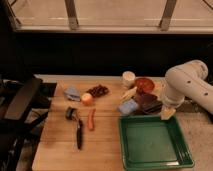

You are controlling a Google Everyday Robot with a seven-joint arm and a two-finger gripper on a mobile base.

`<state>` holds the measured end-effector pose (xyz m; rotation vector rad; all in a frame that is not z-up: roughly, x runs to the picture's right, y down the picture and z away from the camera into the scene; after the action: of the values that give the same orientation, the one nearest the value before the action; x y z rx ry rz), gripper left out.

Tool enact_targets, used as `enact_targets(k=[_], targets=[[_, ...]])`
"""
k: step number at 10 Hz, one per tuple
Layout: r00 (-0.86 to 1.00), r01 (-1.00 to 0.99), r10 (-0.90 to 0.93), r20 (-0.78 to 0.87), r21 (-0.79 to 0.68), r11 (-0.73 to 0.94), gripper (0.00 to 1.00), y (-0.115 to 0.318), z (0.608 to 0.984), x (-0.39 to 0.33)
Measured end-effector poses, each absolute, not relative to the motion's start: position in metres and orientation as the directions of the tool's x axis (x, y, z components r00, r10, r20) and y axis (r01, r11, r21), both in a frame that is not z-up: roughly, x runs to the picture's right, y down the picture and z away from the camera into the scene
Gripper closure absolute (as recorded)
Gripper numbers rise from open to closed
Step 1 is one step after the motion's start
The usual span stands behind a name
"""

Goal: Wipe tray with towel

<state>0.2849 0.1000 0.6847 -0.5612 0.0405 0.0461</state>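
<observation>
Now | gripper point(167, 114) spread by rimmed green tray point(150, 145) corner | crumpled towel point(72, 92) apart

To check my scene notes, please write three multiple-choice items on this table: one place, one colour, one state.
1. Where is the hand? A at the tray's far rim; B far left; C out of view.
2. The tray's colour? A red; B green; C white.
3. The towel is: A held; B inside the tray; C lying on the table.
Key: A, the hand hangs by the tray's back right corner; B, its rim is green; C, it lies near the orange fruit, far from the hand.
</observation>
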Motion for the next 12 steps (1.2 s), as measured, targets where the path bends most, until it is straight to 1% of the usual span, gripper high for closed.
enact_targets(k=[12], targets=[[0.999,-0.047,0.027,-0.047,-0.530,0.847,0.35,0.0987,0.6848,0.2846]])
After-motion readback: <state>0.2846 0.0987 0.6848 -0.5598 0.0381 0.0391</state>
